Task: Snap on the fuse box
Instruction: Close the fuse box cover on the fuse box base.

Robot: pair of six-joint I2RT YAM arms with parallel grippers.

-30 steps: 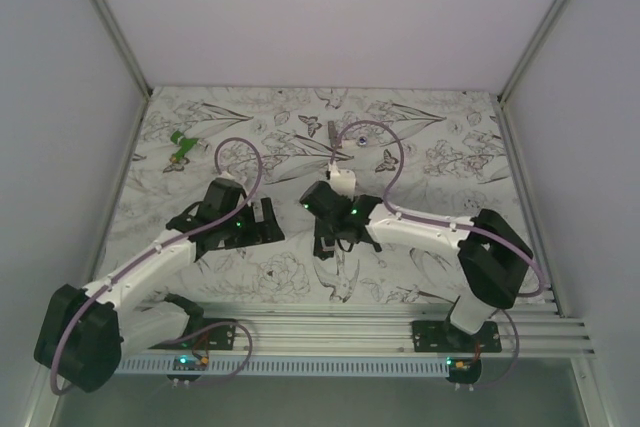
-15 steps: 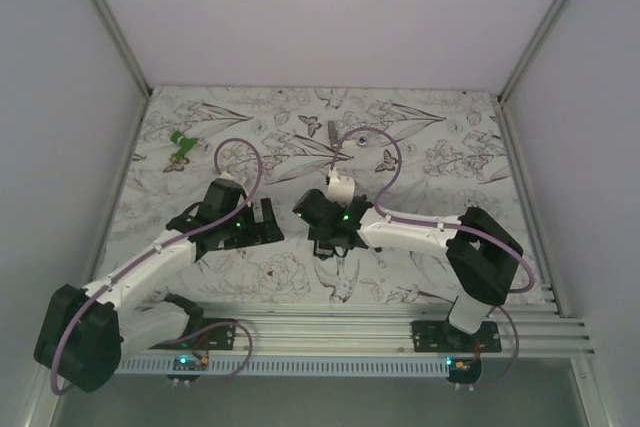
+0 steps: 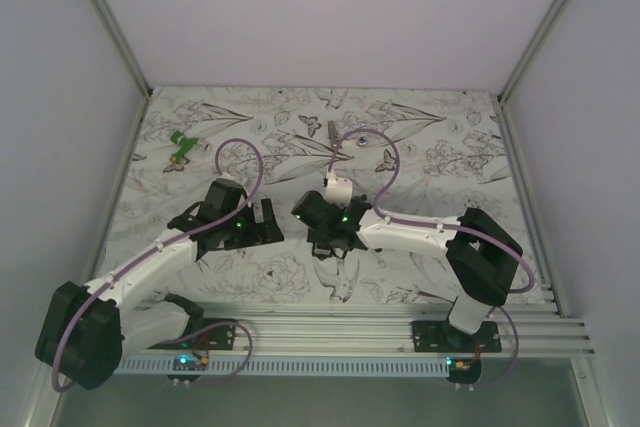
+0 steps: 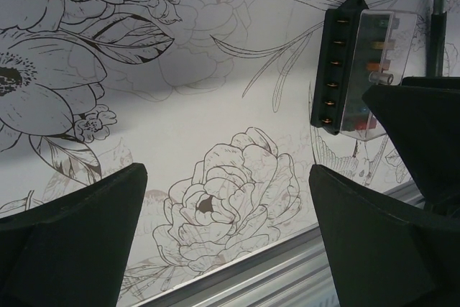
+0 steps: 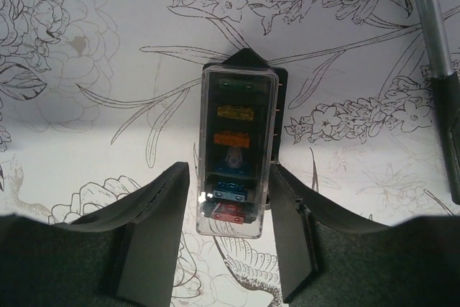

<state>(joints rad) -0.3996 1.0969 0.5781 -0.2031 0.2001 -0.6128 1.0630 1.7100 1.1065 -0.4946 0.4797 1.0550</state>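
Note:
The fuse box (image 5: 237, 149) lies flat on the flower-printed table, a black base under a clear cover with coloured fuses showing through. My right gripper (image 5: 228, 177) is open and straddles its near end. There is a thin gap at the left finger (image 5: 154, 228), and the right finger (image 5: 291, 228) is close against the side. In the top view the right gripper (image 3: 330, 237) hides the box. The left wrist view shows the fuse box (image 4: 359, 70) off to the upper right. My left gripper (image 4: 226, 177) is wide open over bare table, also seen from above (image 3: 262, 222).
A metal shaft (image 5: 431, 26) ending in a black grip (image 5: 449, 127) lies right of the box. A small grey oblong piece (image 3: 331, 130) sits farther back, and a green item (image 3: 180, 147) at the far left. An aluminium rail (image 4: 287, 271) runs along the near edge.
My right wrist has shifted a little left and turned over the fuse box, and its jaws have spread slightly. The left arm has stayed still.

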